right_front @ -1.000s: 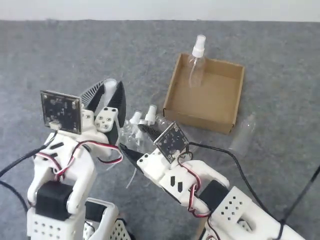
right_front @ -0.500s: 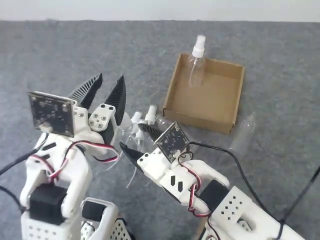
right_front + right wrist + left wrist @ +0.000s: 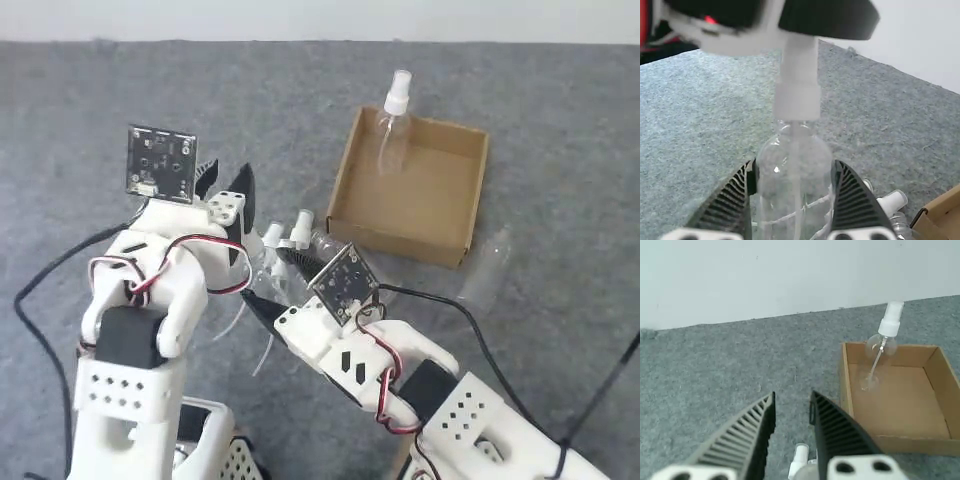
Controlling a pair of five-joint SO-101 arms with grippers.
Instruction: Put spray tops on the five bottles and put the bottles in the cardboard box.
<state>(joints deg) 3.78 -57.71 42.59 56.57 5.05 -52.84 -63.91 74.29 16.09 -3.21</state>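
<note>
Right claw point(image 3: 794, 174) grips a clear bottle point(image 3: 795, 192) with a spray top point(image 3: 799, 85) in its neck; left claw point(image 3: 792, 397), narrowly parted and empty, probably must seat it next.

No text, label, number or sign can be read anywhere. The cardboard box point(image 3: 408, 238) on the far right of the table has plain brown walls, and the spray bottle point(image 3: 393, 140) standing in its far left corner is clear and unlabelled. Any print on the left arm's circuit board point(image 3: 160, 163) or the right arm's circuit board point(image 3: 343, 283) is too small to make out.
</note>
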